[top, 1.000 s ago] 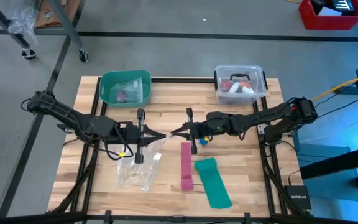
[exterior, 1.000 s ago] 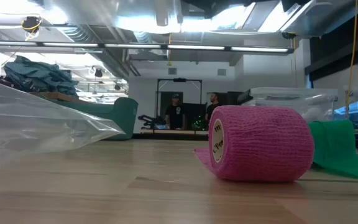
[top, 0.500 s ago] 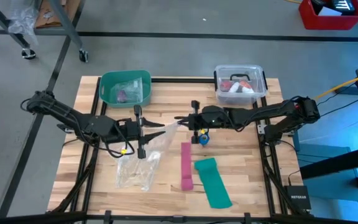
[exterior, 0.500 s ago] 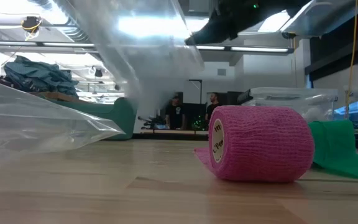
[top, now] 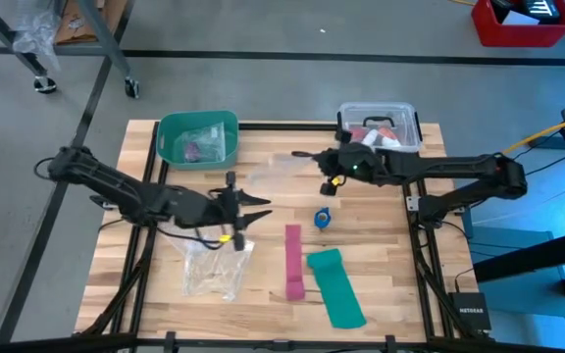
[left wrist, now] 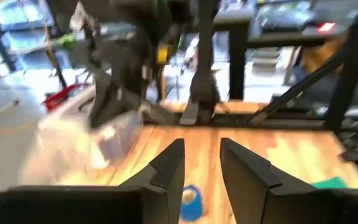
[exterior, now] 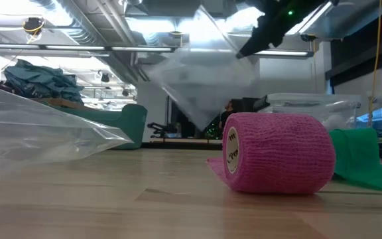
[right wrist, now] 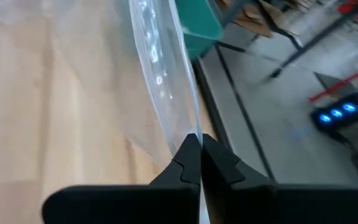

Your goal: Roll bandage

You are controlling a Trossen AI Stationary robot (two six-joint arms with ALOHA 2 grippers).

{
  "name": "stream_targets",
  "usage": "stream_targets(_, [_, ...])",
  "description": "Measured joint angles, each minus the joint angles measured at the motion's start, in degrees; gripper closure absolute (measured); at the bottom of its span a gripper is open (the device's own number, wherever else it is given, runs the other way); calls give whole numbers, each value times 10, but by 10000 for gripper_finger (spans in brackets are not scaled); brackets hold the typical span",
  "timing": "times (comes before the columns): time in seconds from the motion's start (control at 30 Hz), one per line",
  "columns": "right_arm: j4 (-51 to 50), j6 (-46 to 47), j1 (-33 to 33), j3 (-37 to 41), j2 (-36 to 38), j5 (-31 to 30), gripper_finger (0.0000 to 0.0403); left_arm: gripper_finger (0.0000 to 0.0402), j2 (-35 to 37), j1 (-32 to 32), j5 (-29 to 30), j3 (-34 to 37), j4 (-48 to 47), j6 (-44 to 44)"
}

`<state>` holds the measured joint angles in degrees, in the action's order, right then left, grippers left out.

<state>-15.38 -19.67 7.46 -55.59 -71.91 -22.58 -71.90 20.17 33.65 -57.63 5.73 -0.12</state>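
The blue bandage is a small roll (top: 323, 217) lying on the wood table, touched by no gripper. It also shows in the left wrist view (left wrist: 190, 202). My left gripper (top: 256, 208) is open and empty, a little to the roll's left and pointing toward it; its fingers (left wrist: 202, 149) stand apart. My right gripper (top: 314, 158) is toward the far right of the table, shut on a clear plastic bag (top: 278, 169). The bag shows high in the low view (exterior: 204, 79). My right gripper pinches the clear bag's edge (right wrist: 189, 121) between its two shut fingers. The fingers come slanting down from the table's right side. The bag hangs below and to the left of the fingers, lifted clear of the table. I cannot tell whether one layer or several.
A second clear bag (top: 219, 265) lies at the near left. A pink strip with a rolled end (top: 293, 263) and a wider teal strip (top: 336, 286) lie near the front. A green bin (top: 199, 137) and a clear lidded box (top: 379, 129) stand at the far edge.
My right gripper has gone toward the table's far right with the clear bag, which is now lifted clear. The bag no longer reaches my left gripper, which has moved right toward the blue roll. The roll has stayed on the table.
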Motion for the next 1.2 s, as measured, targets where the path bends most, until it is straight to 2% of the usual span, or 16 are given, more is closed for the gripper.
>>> stream_targets(0.2, [-69,-3,6,0,49,-39,401,297,-83,-38,0,0,16,-29])
stream_targets(0.43, [-127,-3,6,0,71,-38,402,245,-168,-79,-5,0,113,-23])
stream_targets(0.6, [-149,-2,6,0,71,-38,402,230,-229,-106,-69,0,142,5])
stream_targets(0.83, [-153,-2,5,0,70,-38,402,247,-304,-131,-159,-6,178,42])
stream_targets(1.2, [-152,-1,5,0,70,-33,402,247,-399,-161,-251,-107,171,125])
